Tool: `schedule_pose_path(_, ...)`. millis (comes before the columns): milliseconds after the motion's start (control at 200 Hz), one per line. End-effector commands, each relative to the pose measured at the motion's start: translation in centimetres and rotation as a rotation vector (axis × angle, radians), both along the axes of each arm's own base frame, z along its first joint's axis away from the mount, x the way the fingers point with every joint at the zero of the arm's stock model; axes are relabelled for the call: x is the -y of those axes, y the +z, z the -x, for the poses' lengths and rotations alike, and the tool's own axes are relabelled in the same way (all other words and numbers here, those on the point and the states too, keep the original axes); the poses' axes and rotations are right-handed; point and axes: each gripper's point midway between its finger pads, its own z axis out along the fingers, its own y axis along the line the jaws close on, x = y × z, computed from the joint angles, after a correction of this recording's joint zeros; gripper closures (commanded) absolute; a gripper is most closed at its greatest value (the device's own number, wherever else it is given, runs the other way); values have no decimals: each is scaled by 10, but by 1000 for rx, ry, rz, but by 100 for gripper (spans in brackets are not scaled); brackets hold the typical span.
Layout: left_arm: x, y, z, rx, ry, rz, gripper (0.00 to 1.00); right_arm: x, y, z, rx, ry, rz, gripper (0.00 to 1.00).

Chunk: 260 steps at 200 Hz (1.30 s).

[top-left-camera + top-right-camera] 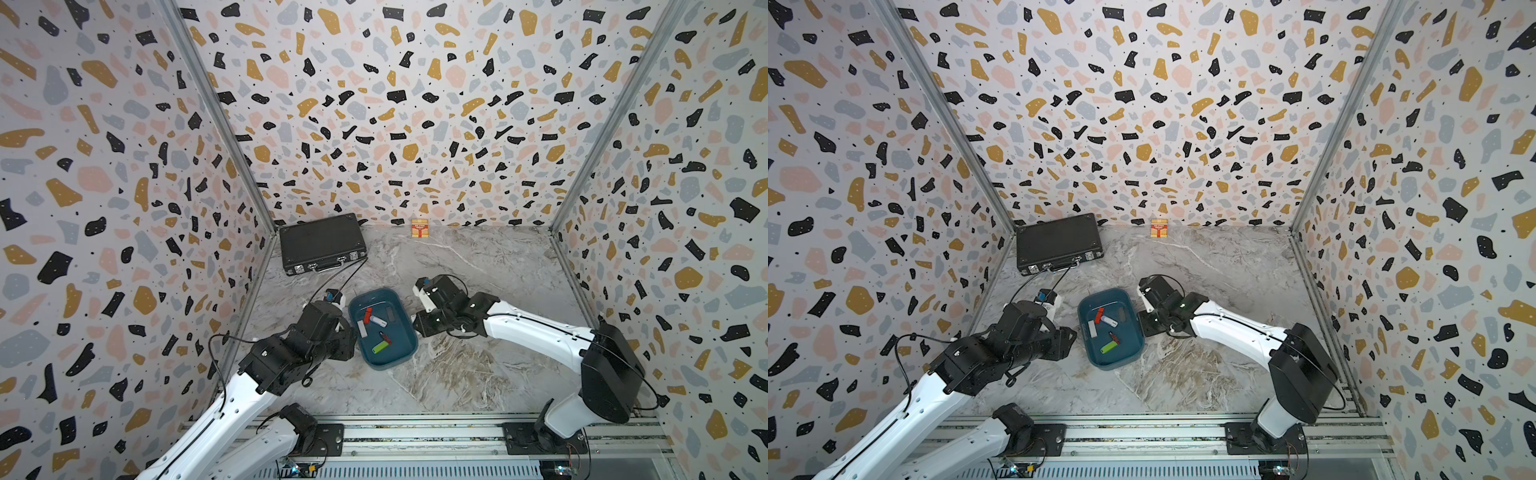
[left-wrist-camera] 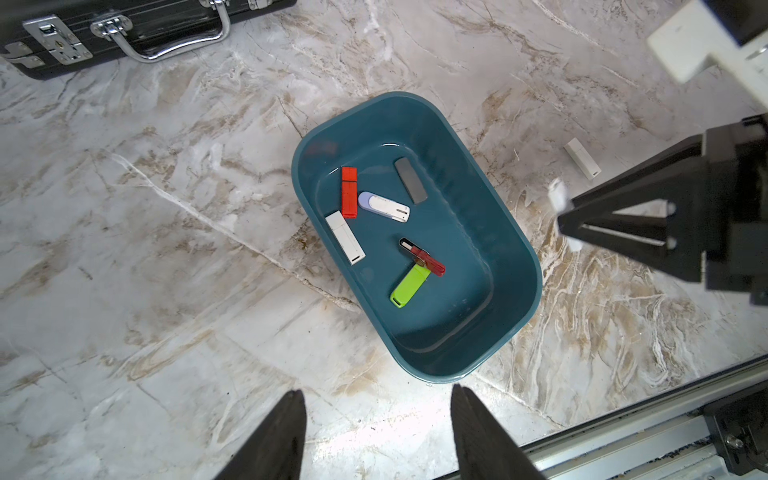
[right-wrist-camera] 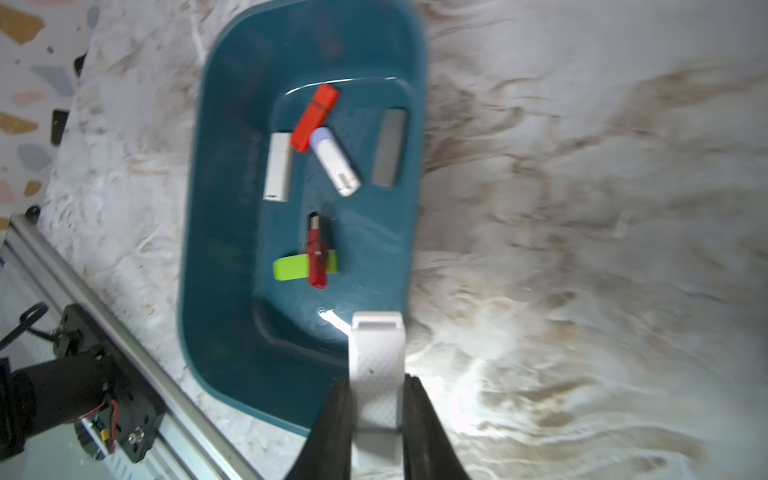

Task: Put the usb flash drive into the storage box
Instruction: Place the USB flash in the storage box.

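Glossy teal plastic storage box [image 2: 515, 270] on a smooth, marble-patterned table [image 2: 166, 249].

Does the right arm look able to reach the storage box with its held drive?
Likely yes: the right gripper, shut on the white flash drive, is at the rim of the lidless storage box, nothing between; the left gripper is on its other side.

Flash drives [image 2: 349, 192]: eight. Storage box [image 2: 316, 137]: one. Briefcase [image 1: 320, 239]: one. Carton [image 1: 420, 228]: one.
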Motion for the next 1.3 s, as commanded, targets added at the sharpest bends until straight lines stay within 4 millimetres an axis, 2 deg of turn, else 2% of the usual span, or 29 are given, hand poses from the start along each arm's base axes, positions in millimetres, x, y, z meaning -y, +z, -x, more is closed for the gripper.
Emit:
schedule_pose_path(0, -4, 1, -3, 23, 24, -3, 40, -17, 2, 1, 16, 14, 17, 77)
schedule_pose_path(120, -5, 1, -3, 24, 28, -5, 40, -30, -11, 7, 24, 53, 88, 72)
schedule_pose_path(315, -5, 1, -4, 22, 30, -10, 40, -29, -22, -2, 53, 56, 173, 56)
schedule_pose_path(420, -5, -1, -4, 18, 30, -13, 40, -25, -15, -8, 93, 56, 199, 54)
schedule_pose_path(541, -5, -1, -4, 16, 30, -12, 40, -6, 0, -21, 169, 28, 230, 54)
schedule_pose_path(661, -4, -1, -4, 14, 27, -12, 40, 27, 2, -41, 182, -32, 273, 53)
schedule_pose_path(941, -3, -4, -4, 4, 24, -17, 40, 124, -8, -80, 153, -242, 382, 46)
schedule_pose_path(1086, 4, -5, -5, -4, -6, -2, 40, 187, -16, -90, 121, -402, 422, 43)
schedule_pose_path(1226, 32, -7, -8, -59, -88, 64, 41, 255, -33, -90, 45, -631, 441, 42)
schedule_pose_path(1296, 58, -2, -14, -63, -123, 124, 41, 278, -43, -89, 22, -728, 432, 42)
